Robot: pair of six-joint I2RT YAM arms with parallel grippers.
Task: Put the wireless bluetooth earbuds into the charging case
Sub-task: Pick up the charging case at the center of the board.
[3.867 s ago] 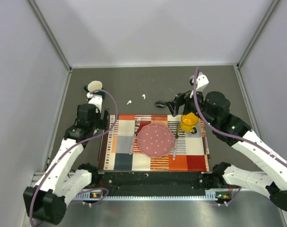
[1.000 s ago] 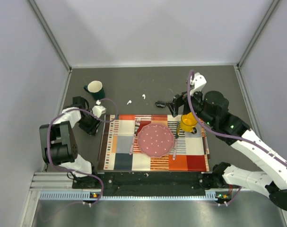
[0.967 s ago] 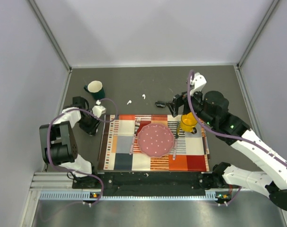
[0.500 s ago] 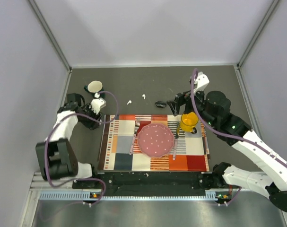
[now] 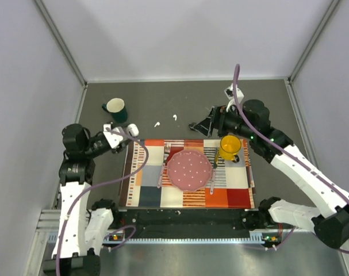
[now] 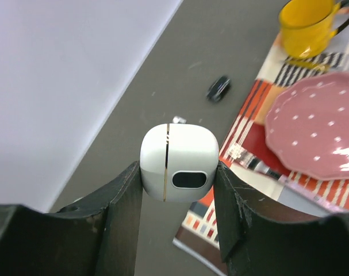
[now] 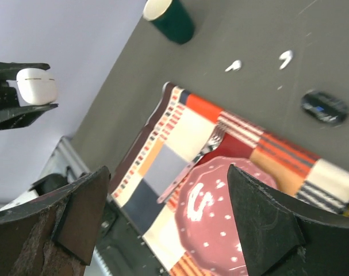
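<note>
The left fingers are clamping the white charging case by its sides, holding it off the worktop. The right fingers are hanging wide apart and empty. The two earbuds are lying on the worktop, just beyond the placemat.

Left gripper has swung from beside the green mug toward the placemat's far-left corner, carrying the charging case, apparently airborne; right gripper still hovers near the yellow mug.
</note>
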